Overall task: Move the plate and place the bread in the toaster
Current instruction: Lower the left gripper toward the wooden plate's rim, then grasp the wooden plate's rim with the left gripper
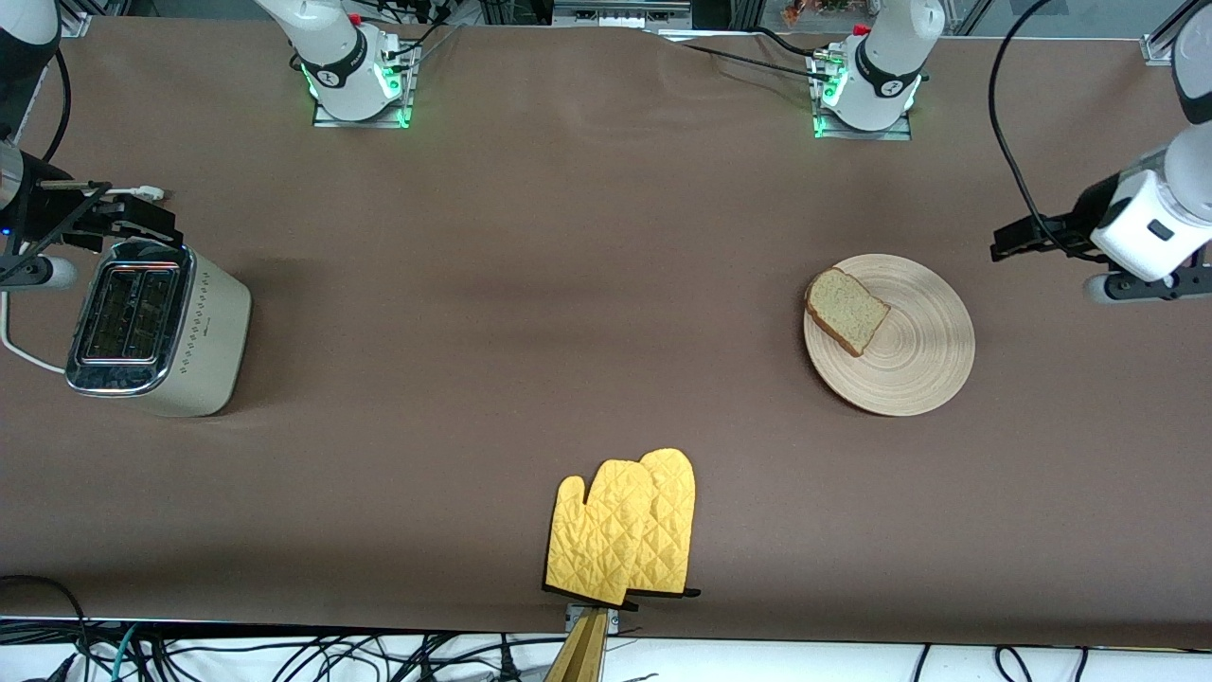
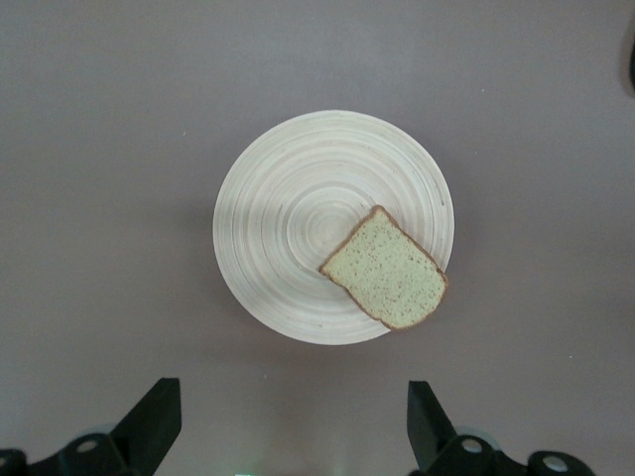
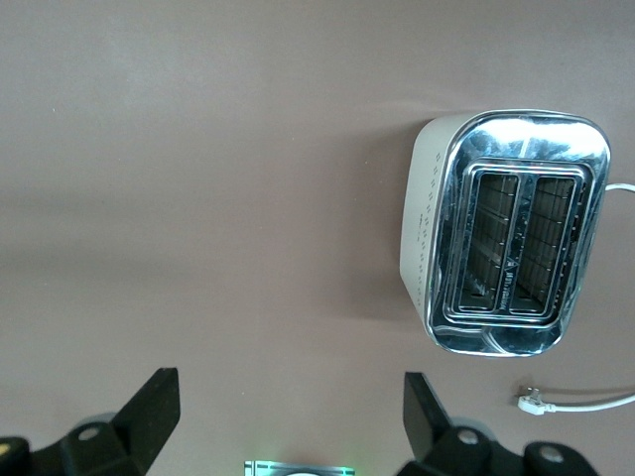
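The beige wooden plate lies toward the left arm's end of the table. The bread lies flat on its rim, overhanging the edge a little. In the left wrist view the plate and the bread show whole. My left gripper is open and empty, up over the cloth beside the plate; its own view also shows it. The cream toaster stands at the right arm's end, both slots empty. My right gripper is open and empty, up beside the toaster's top.
A pair of yellow oven mitts lies at the table edge nearest the front camera, midway along it. The toaster's white cord trails off the table's end, and its plug lies loose on the brown cloth.
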Available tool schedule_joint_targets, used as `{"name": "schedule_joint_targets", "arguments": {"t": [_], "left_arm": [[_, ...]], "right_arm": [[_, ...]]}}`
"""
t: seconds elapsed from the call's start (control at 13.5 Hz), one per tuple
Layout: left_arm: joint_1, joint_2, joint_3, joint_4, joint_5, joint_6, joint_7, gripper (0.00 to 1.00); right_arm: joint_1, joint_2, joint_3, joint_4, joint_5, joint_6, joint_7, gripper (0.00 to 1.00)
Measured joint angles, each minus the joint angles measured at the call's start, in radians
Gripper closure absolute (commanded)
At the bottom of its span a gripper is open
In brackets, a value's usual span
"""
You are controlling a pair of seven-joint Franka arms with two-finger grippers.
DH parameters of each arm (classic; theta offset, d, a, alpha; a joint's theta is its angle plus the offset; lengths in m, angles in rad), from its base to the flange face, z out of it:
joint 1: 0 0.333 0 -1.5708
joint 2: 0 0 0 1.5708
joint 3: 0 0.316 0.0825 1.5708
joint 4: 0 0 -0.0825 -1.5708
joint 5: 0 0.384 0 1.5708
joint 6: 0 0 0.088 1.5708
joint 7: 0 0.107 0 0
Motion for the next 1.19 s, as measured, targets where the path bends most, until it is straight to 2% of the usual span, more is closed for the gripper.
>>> {"name": "schedule_joint_targets", "arguments": {"t": [0.45,0.82,0.97,1.19], "left_arm": [[0.131,0.126,0.008,-0.005,-0.137,0.058,0.230,0.00],[0.300,0.330,0.007,-0.010,-0.238,0.160,0.482,0.00],[0.366,0.408,-0.023,-0.010,-0.270,0.192,0.569,0.00],[0.496,0.512,-0.115,-0.008,-0.280,0.212,0.648,0.00]], "right_arm": [[-0.001,0.000,-0.001,0.000,0.000,0.000,0.000,0.00],[-0.001,0.000,-0.001,0.000,0.001,0.000,0.000,0.00],[-0.002,0.000,-0.001,0.000,0.001,0.000,0.000,0.00],[-0.004,0.000,-0.002,0.000,0.001,0.000,0.000,0.00]]}}
